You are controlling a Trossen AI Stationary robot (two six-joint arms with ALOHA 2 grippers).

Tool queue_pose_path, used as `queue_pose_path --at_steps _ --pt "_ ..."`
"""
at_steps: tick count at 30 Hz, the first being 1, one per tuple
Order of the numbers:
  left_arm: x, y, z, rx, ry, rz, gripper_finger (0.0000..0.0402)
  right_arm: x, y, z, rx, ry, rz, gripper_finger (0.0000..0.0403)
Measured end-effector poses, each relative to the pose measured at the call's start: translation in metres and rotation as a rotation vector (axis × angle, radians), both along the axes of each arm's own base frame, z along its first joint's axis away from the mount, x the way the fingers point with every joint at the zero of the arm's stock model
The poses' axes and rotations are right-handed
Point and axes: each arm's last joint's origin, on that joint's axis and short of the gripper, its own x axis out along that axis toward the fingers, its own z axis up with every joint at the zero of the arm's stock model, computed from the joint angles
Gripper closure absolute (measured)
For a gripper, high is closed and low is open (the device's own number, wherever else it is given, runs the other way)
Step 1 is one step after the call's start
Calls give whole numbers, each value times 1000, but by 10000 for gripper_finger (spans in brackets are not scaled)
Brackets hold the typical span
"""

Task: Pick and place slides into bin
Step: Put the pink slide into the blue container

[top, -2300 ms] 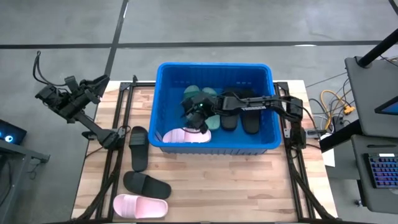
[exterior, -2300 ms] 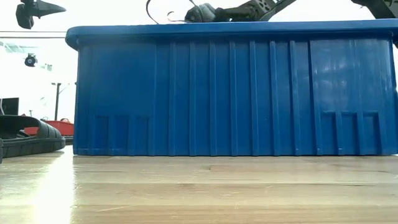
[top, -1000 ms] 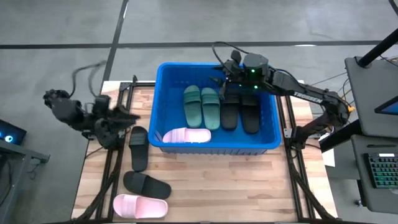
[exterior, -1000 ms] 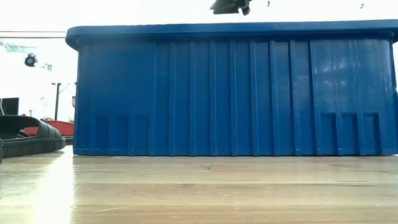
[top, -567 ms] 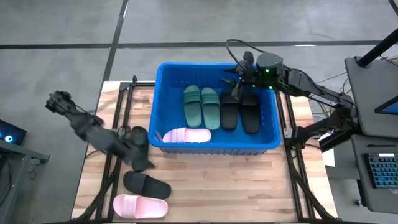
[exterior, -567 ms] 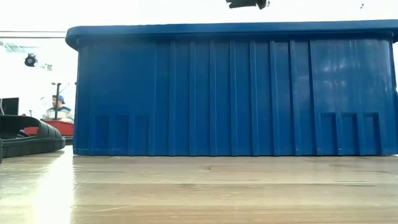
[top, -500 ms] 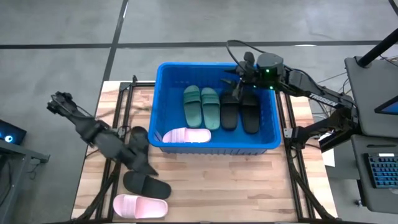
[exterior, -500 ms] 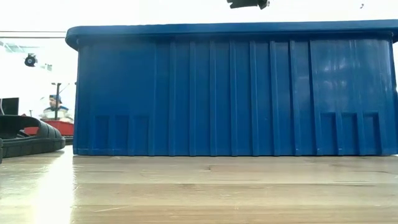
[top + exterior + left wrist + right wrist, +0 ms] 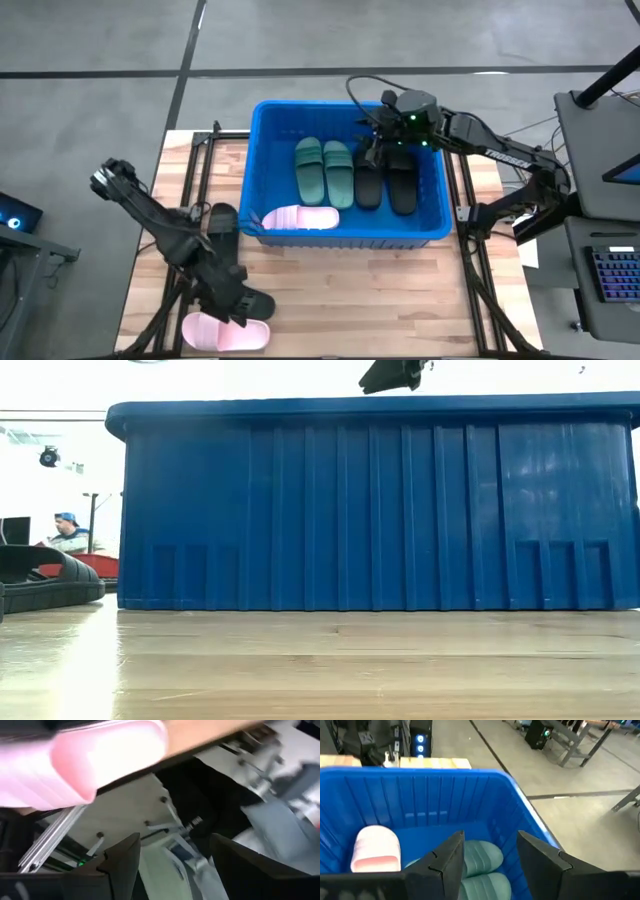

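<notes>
The blue bin (image 9: 262, 160) stands mid-table. On its floor lie two green slides (image 9: 325, 172), two black slides (image 9: 386, 182) and one pink slide (image 9: 300, 218). Left of the bin, flat on the wood, lie a black slide (image 9: 222, 238), a second black slide (image 9: 262, 300) and a pink slide (image 9: 210, 332). My left gripper (image 9: 238, 308) hangs open over these two near slides. In its wrist view the pink slide (image 9: 100, 765) lies just beyond the open left gripper (image 9: 175, 840). My right gripper (image 9: 376, 142) hovers open over the bin's far right part.
Black frame rails (image 9: 185, 265) run along the table's left and right sides. Bare wood (image 9: 380, 300) lies between the bin and the near edge. In the low view the bin's wall (image 9: 370, 510) fills the middle. A person (image 9: 68, 532) sits far off in the room.
My left arm has swung from the table's left edge toward the near edge and downward, its wrist rolling, and now hangs over the near black and pink slides. My right gripper has risen and turned over the bin's far part. No slide has moved.
</notes>
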Motion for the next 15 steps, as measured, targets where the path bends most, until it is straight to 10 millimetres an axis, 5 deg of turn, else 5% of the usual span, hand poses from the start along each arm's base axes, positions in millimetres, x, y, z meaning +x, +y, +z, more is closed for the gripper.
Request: queue_pose_path --at_steps 11,15 --pt "5 -46 -58 168 432 12 176 15 -5 -16 11 50 4 234" --pt "-2 -56 -62 236 575 31 176 17 -6 -16 -4 52 11 234"
